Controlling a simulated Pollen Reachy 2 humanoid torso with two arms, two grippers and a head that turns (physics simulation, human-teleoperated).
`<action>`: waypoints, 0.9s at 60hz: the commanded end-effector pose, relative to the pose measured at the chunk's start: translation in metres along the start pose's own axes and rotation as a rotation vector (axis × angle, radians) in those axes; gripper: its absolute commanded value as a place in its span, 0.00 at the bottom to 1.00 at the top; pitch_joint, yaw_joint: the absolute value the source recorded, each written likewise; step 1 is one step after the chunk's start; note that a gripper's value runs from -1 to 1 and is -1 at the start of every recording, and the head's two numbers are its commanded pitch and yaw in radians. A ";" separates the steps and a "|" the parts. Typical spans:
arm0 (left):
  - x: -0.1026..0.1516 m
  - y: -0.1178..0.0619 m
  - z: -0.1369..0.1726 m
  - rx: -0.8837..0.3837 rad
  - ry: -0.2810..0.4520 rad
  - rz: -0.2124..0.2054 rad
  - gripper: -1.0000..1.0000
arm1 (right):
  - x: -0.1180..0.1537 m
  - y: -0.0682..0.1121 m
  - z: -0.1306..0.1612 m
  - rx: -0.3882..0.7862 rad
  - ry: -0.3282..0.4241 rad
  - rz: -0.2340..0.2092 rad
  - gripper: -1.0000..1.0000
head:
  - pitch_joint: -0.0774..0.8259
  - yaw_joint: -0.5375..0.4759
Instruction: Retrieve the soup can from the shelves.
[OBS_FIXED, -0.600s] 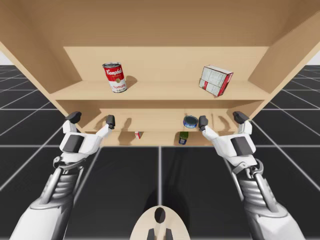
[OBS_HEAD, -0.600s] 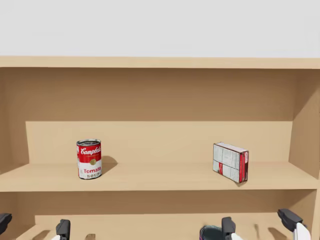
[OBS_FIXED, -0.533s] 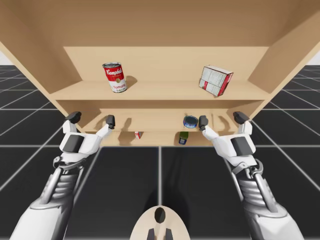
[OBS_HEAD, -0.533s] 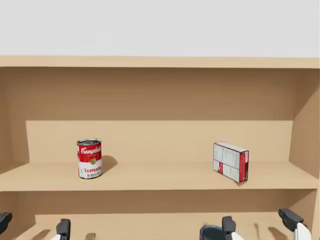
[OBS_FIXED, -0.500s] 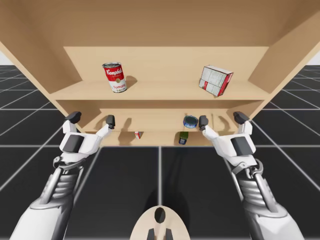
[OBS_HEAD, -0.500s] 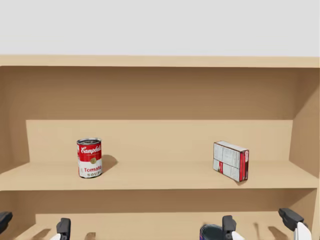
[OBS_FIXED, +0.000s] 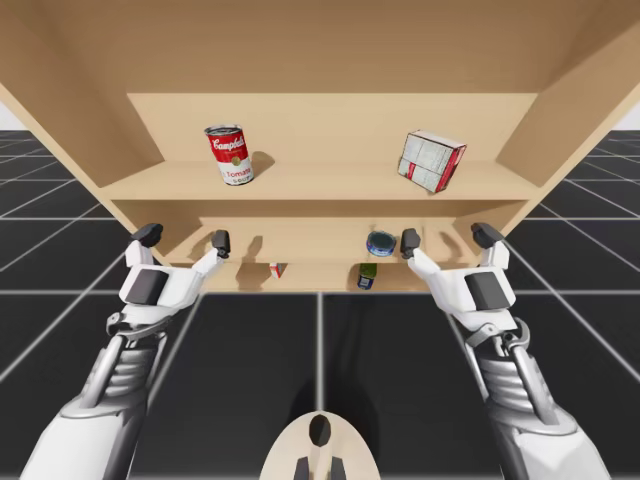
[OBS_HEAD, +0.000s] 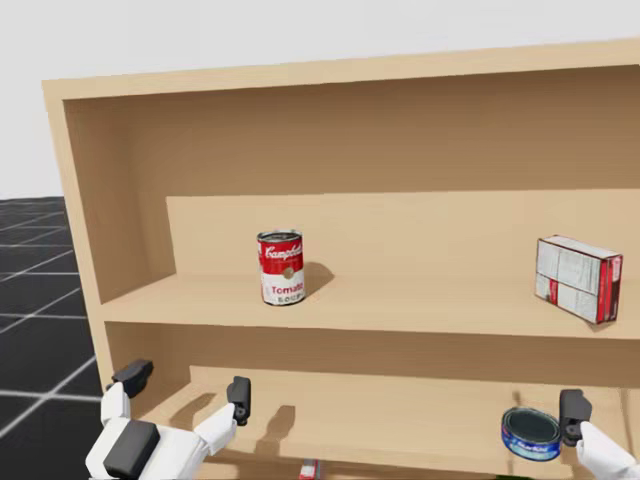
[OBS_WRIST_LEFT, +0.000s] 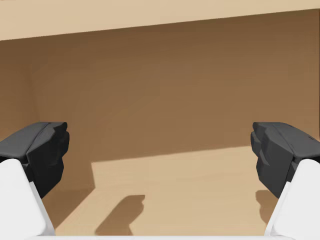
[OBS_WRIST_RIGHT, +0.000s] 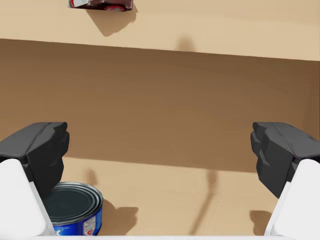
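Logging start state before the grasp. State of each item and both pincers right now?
left pincer: open, empty.
right pincer: open, empty.
red and white soup can: upright on the upper shelf, not gripped.
white and red box: standing on the upper shelf, not gripped.
flat blue can: on its base on the lower shelf, beside one right pincer finger, not gripped.
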 end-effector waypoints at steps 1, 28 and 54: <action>0.000 0.000 0.000 -0.004 0.006 0.002 0.00 | -0.001 0.002 0.000 -0.004 0.003 -0.006 0.00 | 0.21 0.76; 0.080 -0.006 0.031 -0.025 0.131 0.021 0.00 | -0.002 0.002 -0.001 -0.011 0.013 -0.001 0.00 | 0.23 0.77; 0.161 -0.027 0.010 -0.255 0.199 0.100 0.00 | -0.003 0.000 -0.002 -0.015 0.016 0.004 0.00 | 0.23 0.80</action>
